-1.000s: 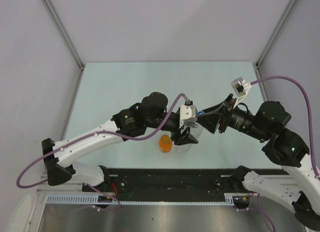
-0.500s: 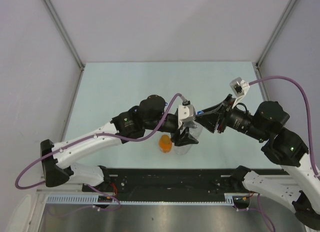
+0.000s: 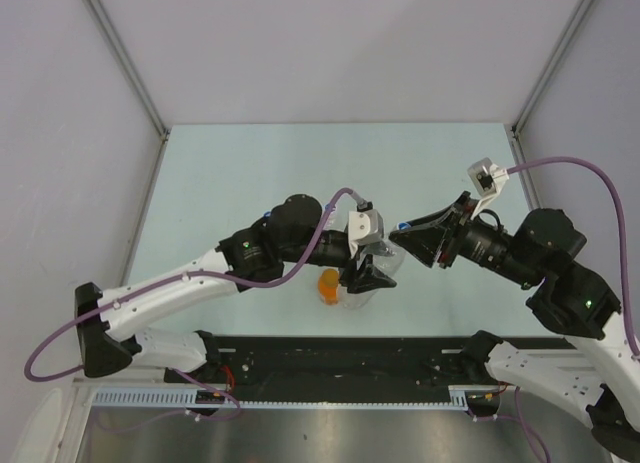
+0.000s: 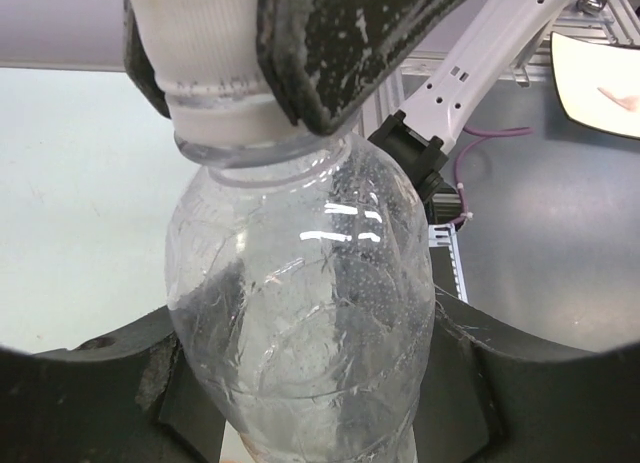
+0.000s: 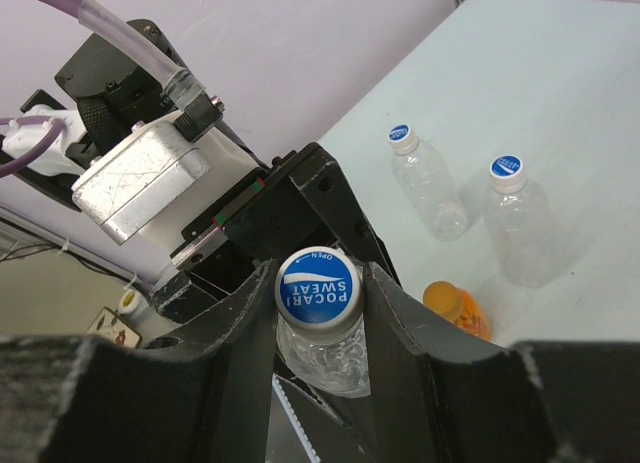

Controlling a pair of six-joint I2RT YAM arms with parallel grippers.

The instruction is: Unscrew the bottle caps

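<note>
My left gripper is shut on the body of a clear bottle, held up off the table. The bottle's blue cap with white lettering sits between my right gripper's fingers, which are shut against its ribbed side. From above, the two grippers, left and right, meet over the near middle of the table. Two more clear bottles with blue caps stand on the table. The orange bottle with its orange cap stands beside them.
The pale table has white walls at the back and both sides. A black rail with the arm bases runs along the near edge. Purple cables loop off both wrists.
My right gripper has closed its jaws onto the blue cap. Both grippers have stayed nearly in place, the left forearm sliding slightly left.
</note>
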